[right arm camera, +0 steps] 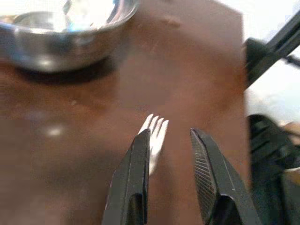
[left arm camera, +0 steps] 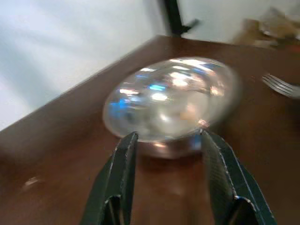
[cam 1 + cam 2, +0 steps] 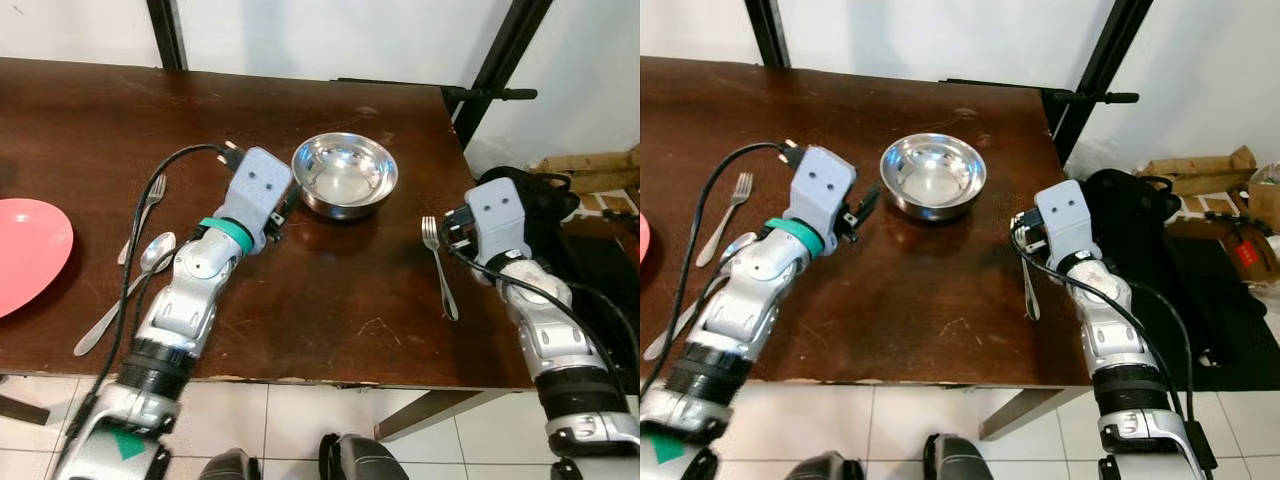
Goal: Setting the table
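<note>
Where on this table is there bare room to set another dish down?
Bare wood lies along the near edge between the left gripper and the fork by the right gripper, below the steel bowl. The far-left stretch behind the second fork is bare too. Crowded: the left edge with pink plate, spoon.

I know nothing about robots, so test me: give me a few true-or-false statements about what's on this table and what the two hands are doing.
1. The round shiny steel bowl lies upside down. False: it stands upright, hollow facing up.
2. The left hand is open, right by the bowl. True.
3. The right hand grips the silver fork. False: its fingers are open above the fork, which lies on the dark brown wooden table.
4. A pink plate sits at the table's left edge. True.
5. A silver spoon rests inside the bowl. False: it lies on the table near the plate.
</note>
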You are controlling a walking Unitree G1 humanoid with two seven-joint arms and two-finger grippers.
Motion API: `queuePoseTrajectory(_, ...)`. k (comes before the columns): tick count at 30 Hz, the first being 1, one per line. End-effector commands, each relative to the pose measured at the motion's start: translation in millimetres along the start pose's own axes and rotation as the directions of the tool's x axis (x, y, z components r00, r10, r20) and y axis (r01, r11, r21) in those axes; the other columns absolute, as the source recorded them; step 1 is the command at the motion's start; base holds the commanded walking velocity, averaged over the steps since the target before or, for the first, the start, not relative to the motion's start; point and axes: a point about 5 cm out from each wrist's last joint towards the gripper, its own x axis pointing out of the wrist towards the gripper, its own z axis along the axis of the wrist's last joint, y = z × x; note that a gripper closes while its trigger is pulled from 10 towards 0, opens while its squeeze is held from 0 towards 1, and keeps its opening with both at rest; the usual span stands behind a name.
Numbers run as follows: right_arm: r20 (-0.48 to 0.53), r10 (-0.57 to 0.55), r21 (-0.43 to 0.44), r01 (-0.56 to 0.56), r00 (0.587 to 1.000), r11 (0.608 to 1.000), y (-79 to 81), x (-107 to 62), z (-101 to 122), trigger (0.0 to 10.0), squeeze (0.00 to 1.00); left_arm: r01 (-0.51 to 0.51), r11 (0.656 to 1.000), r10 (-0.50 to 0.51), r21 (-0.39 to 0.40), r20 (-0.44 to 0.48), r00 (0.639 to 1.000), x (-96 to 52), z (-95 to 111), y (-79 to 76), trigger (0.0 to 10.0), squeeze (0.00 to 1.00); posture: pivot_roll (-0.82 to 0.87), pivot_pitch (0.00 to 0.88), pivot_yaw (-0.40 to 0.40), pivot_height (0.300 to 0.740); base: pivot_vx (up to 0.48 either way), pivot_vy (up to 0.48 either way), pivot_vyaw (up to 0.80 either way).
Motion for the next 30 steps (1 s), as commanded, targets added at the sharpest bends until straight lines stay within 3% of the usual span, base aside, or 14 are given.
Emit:
queuePoseTrajectory(1,-0.023,0.024,0.022,-0.024,0.999,0.999,3.5,1.8,-4,10.0,0.00,0.101,0.995,-0.101,0.002,-0.006,0.995,-0.7,0,-12.4,10.0,0.00,-0.05,0.000,-0.032,0.740,0.000,0.000,0.00)
queuePoseTrajectory(2,-0.033,0.039,0.024,-0.038,0.999,0.999,6.3,3.9,-4,10.0,0.00,0.214,0.977,-0.214,0.021,0.003,0.977,-7.3,3,-20.9,10.0,0.00,-0.06,0.000,-0.039,0.740,0.000,0.000,0.00)
queuePoseTrajectory(3,-0.033,0.039,0.024,-0.038,0.999,0.999,6.3,3.9,-4,10.0,0.00,0.214,0.977,-0.214,0.021,0.003,0.977,-7.3,3,-20.9,10.0,0.00,-0.06,0.000,-0.039,0.740,0.000,0.000,0.00)
queuePoseTrajectory(4,-0.041,0.038,0.015,-0.038,0.998,0.999,7.2,5.9,-3,10.0,0.00,0.299,0.954,-0.300,0.031,0.013,0.954,-12.8,5,-27.0,10.0,0.00,-0.06,0.001,-0.041,0.740,0.000,0.000,0.00)
queuePoseTrajectory(7,-0.063,0.023,-0.012,-0.024,0.998,1.000,4.9,7.5,-4,10.0,0.00,0.378,0.925,-0.380,0.043,0.039,0.924,-17.6,13,-31.7,10.0,0.00,-0.06,0.033,-0.041,0.740,0.000,0.000,0.00)
queuePoseTrajectory(12,-0.089,0.009,-0.032,-0.012,0.996,0.999,1.8,7.5,-8,10.0,0.00,0.396,0.917,-0.399,0.048,0.055,0.916,-16.8,19,-32.3,10.0,0.00,-0.06,0.034,-0.041,0.740,0.000,0.000,0.00)
queuePoseTrajectory(16,-0.140,-0.037,-0.082,0.026,0.990,0.996,-10.3,3.7,-16,10.0,0.00,0.388,0.920,-0.392,0.057,0.077,0.917,-11.7,27,-31.7,10.0,0.00,-0.08,0.044,-0.039,0.740,0.000,0.000,0.00)
queuePoseTrajectory(17,-0.152,-0.052,-0.094,0.038,0.987,0.995,-14.8,2.3,-18,10.0,0.29,0.388,0.920,-0.392,0.055,0.077,0.917,-11.6,28,-31.8,10.0,0.00,-0.08,0.046,-0.037,0.740,0.000,0.000,0.00)
queuePoseTrajectory(18,-0.152,-0.052,-0.094,0.038,0.987,0.995,-14.8,2.3,-18,10.0,0.29,0.388,0.920,-0.392,0.055,0.077,0.917,-11.6,28,-31.8,10.0,0.00,-0.08,0.046,-0.037,0.740,0.000,0.000,0.00)
queuePoseTrajectory(19,-0.165,-0.063,-0.098,0.047,0.984,0.994,-18.6,1.0,-21,10.0,1.00,0.389,0.920,-0.392,0.053,0.076,0.917,-12.0,28,-32.0,10.0,0.00,-0.07,0.045,-0.037,0.740,0.000,0.000,0.00)
queuePoseTrajectory(24,-0.177,-0.075,-0.095,0.058,0.981,0.994,-22.7,-0.1,-24,10.0,1.00,0.395,0.917,-0.398,0.049,0.073,0.914,-13.6,28,-32.0,10.0,0.00,-0.07,0.045,-0.035,0.740,0.000,0.000,0.00)
queuePoseTrajectory(29,-0.196,-0.046,-0.028,0.041,0.979,0.999,-22.1,-2.1,-29,10.0,1.00,0.403,0.914,-0.405,0.045,0.071,0.912,-15.2,27,-33.0,10.0,0.00,-0.07,0.041,-0.029,0.740,0.000,0.000,0.00)
queuePoseTrajectory(30,-0.202,-0.014,0.021,0.019,0.979,1.000,-19.2,-3.3,-32,10.0,0.89,0.404,0.914,-0.406,0.045,0.070,0.911,-15.4,27,-33.0,10.0,0.00,-0.07,0.039,-0.027,0.740,0.000,0.000,0.00)
